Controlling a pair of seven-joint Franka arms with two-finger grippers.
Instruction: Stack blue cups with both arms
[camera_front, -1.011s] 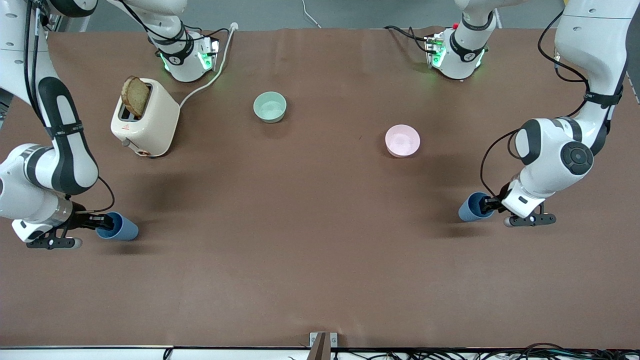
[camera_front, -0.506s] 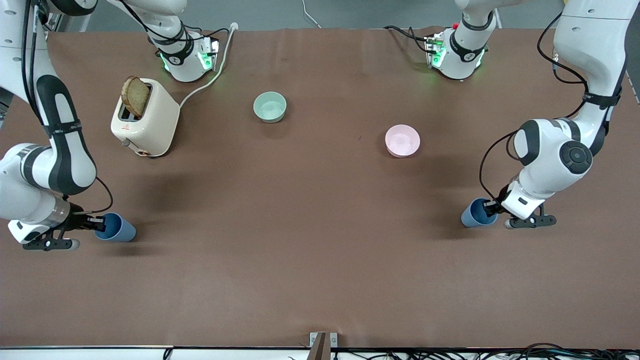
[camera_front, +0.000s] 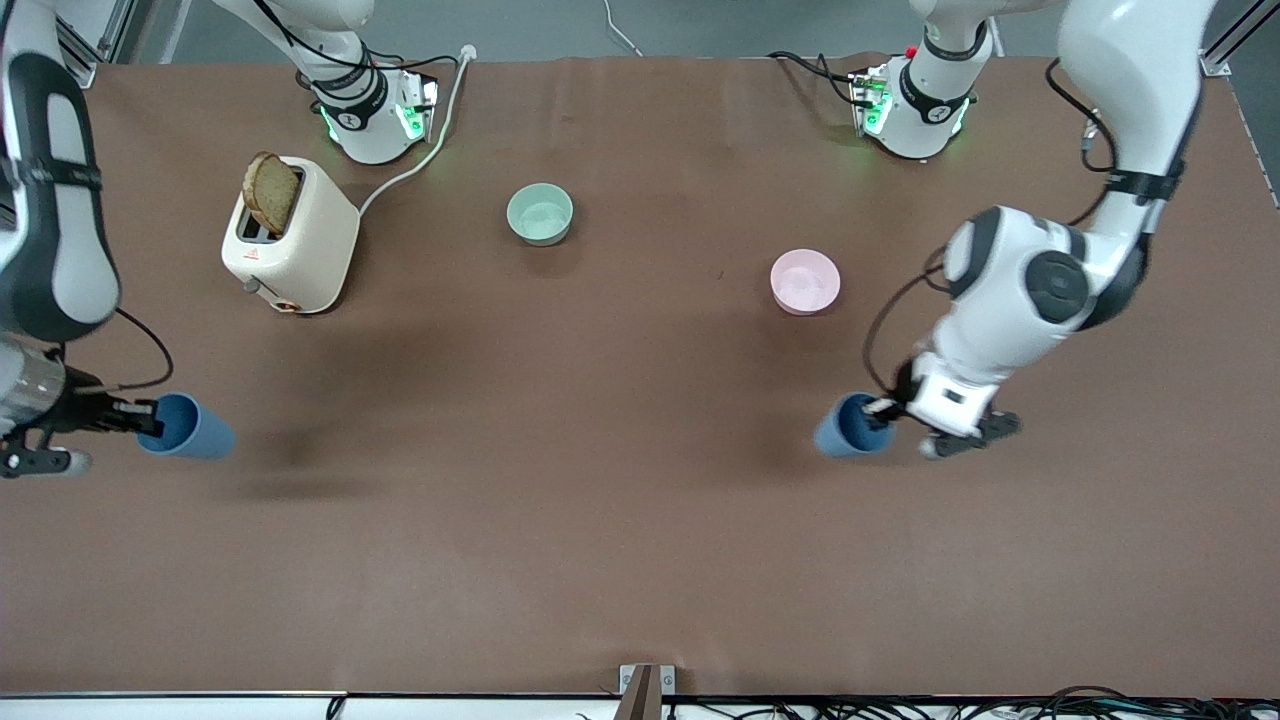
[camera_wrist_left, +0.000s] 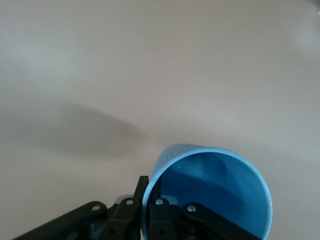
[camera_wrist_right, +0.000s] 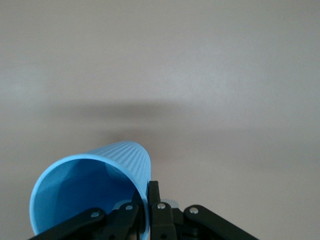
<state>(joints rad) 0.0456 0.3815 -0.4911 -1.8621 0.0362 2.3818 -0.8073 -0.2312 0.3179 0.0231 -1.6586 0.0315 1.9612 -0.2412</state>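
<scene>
— Where the front view looks down on the brown bench (camera_front: 600, 520), what do both arms carry?
— Each has a blue cup pinched by its rim. The left hand (camera_front: 882, 412) is clamped on one cup (camera_front: 845, 428), raised over the bench nearer the camera than the pink bowl (camera_front: 805, 281). The right hand (camera_front: 135, 420) is clamped on the other cup (camera_front: 187, 428) above the bench at the right arm's end, nearer the camera than the toaster (camera_front: 290, 235) with its bread slice (camera_front: 271, 192). A mint-green bowl (camera_front: 540, 213) sits between toaster and pink bowl.
— And the left wrist view?
— One finger inside the cup (camera_wrist_left: 215, 195), one outside; the left hand (camera_wrist_left: 148, 210) is closed on the wall.
— The right wrist view?
— Same grip: the right hand (camera_wrist_right: 145, 207) pinches the ribbed cup (camera_wrist_right: 95, 192), mouth open toward the lens
</scene>
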